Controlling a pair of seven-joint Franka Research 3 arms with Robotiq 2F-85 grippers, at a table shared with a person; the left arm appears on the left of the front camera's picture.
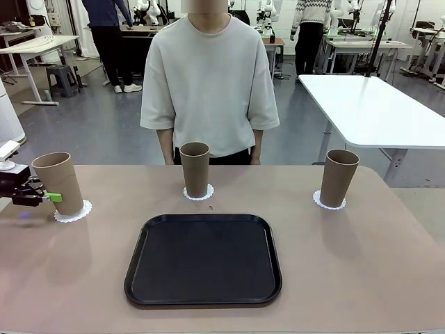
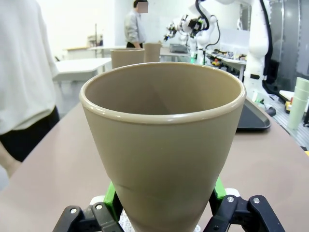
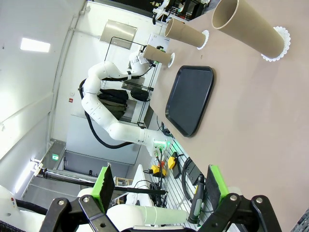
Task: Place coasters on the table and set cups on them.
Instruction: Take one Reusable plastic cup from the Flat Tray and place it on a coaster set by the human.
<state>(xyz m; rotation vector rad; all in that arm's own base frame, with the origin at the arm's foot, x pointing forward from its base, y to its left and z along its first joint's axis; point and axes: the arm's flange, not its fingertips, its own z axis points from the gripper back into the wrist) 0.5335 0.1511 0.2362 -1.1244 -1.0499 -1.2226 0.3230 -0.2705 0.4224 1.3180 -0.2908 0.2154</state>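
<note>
The left gripper [image 1: 54, 197] clamps a cup [image 1: 58, 182] on its coaster [image 1: 73, 211]. The right gripper [image 3: 157, 186] is open, over the beige worktop [image 1: 348, 264].

Left gripper [image 1: 50, 197] is partly cut off by the front view's left edge, its black fingers showing and a green pad showing against the left cup [image 1: 58, 183]. That cup hides most of its coaster [image 1: 74, 211]. In the left wrist view the cup's base drops below the bottom edge.
</note>
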